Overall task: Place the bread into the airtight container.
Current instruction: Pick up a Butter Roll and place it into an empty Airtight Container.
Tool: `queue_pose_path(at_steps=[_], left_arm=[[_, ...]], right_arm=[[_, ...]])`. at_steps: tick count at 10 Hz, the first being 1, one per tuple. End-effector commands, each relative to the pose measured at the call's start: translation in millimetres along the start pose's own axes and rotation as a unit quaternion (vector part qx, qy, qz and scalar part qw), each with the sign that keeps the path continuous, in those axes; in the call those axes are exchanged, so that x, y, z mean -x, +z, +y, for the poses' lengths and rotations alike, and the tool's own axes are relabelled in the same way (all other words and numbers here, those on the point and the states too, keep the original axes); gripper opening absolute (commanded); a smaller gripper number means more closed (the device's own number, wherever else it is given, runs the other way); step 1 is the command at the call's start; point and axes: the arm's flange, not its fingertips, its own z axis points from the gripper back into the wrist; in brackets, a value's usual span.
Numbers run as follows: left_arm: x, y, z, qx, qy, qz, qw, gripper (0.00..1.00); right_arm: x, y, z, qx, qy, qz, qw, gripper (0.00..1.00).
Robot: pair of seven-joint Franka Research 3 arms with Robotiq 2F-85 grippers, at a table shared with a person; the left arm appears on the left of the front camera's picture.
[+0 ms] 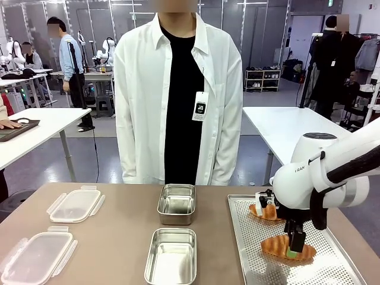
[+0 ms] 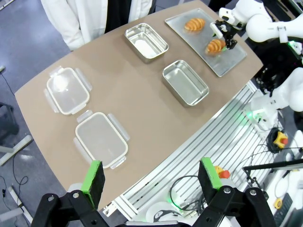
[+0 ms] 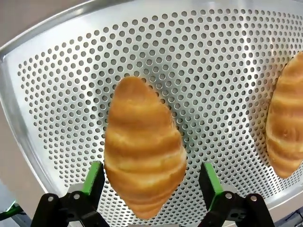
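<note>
Right hand (image 3: 151, 174) is standing wide open astride the near bread (image 3: 142, 146), one green pad (image 3: 94, 172) at each flank, gripping nothing yet. The bread is lying on the perforated tray (image 1: 246, 261) at the robot's right of the bench (image 1: 119, 237), well apart from both steel containers. Left hand (image 2: 151, 182) is hovering high over the bench, open and empty.

Step in hand, as judged: closing on the bread. The pads are flanking its widest part, towards one end. Closing gently there should be holding it without crushing the crust. Lifting straight up before carrying across to the near container (image 1: 171, 256) should be keeping it off the rims.

Not verifiable: whether the pads are touching the bread or the tray. The arm (image 1: 332, 172) is covering part of the bread in the front view. A second bread (image 3: 284, 127) is being cut off at the right wrist view's edge.
</note>
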Motion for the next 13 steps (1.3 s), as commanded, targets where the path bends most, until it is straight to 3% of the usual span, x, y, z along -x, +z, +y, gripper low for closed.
queue_pose_path(at_steps=[1, 2, 7, 8, 9, 10, 13], left_arm=[[-2, 1, 1, -0.004, -0.006, 0.002, 1.000, 1.00], [-2, 1, 1, -0.004, -0.006, 0.002, 1.000, 1.00], [-2, 1, 1, -0.004, -0.006, 0.002, 1.000, 1.00], [-2, 1, 1, -0.004, -0.006, 0.002, 1.000, 1.00], [-2, 1, 1, -0.004, -0.006, 0.002, 1.000, 1.00], [-2, 1, 1, -0.004, -0.006, 0.002, 1.000, 1.00], [-2, 1, 1, -0.004, -0.006, 0.002, 1.000, 1.00]], right_arm=[[-2, -5, -7, -0.015, 0.005, -0.003, 1.000, 0.98], [-2, -6, -7, -0.015, 0.009, -0.004, 1.000, 0.93], [-1, -5, -8, -0.020, 0.008, 0.001, 1.000, 0.43], [1, -2, -7, -0.020, 0.007, 0.002, 1.000, 0.52], [1, 4, -6, -0.021, 0.007, 0.003, 1.000, 0.23], [-1, 13, -4, -0.019, 0.008, 0.011, 1.000, 0.42], [-17, 94, 13, 0.009, 0.015, 0.016, 1.000, 0.42]])
